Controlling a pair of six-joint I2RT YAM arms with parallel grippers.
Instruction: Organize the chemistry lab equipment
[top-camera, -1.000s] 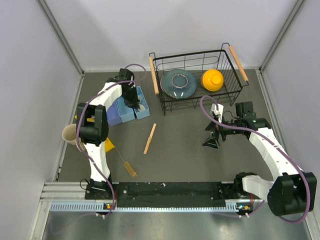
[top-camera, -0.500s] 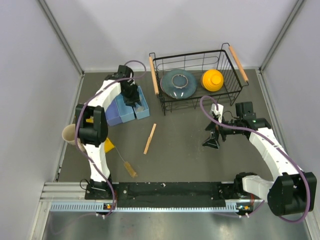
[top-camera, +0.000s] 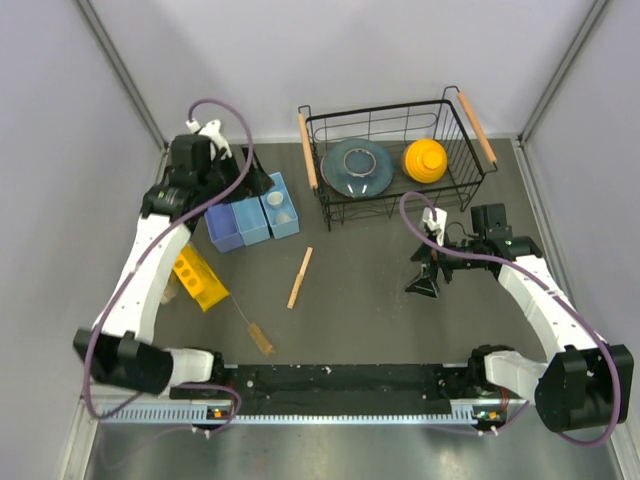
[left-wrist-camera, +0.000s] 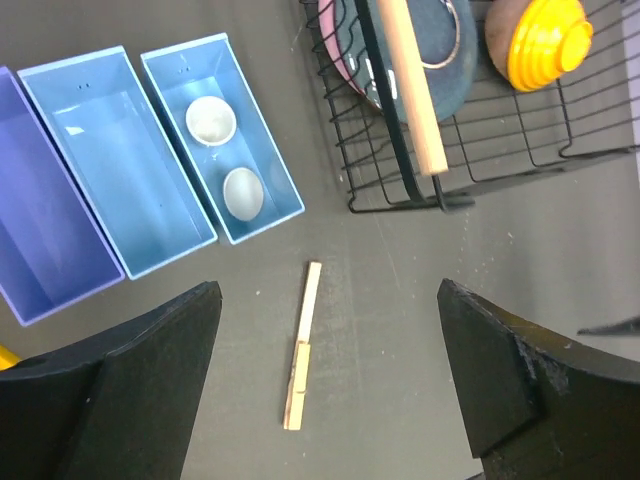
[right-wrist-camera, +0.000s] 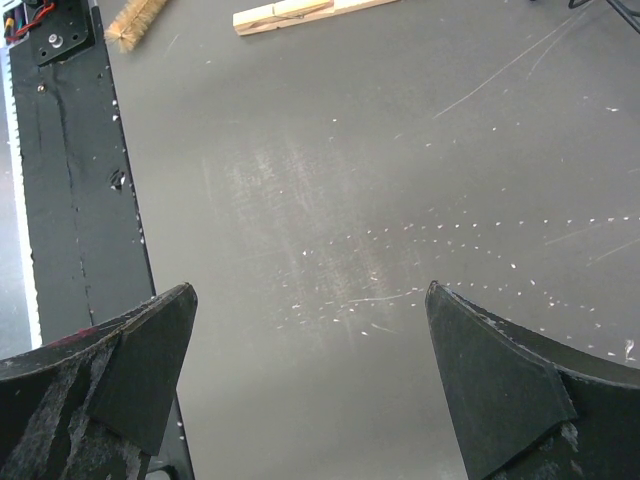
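left gripper (left-wrist-camera: 326, 296) spread, empty | wooden stick (left-wrist-camera: 302, 345) lies beneath, untouched

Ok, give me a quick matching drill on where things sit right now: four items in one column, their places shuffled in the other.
1. white dishes
2. wooden stick
3. wire brush
4. yellow bowl

A. in the wire basket
B. on the table, close to the front rail
C. in the blue bin nearest the basket
D. on the table in front of that bin and the basket

Pairs: 1-C, 2-D, 3-B, 4-A
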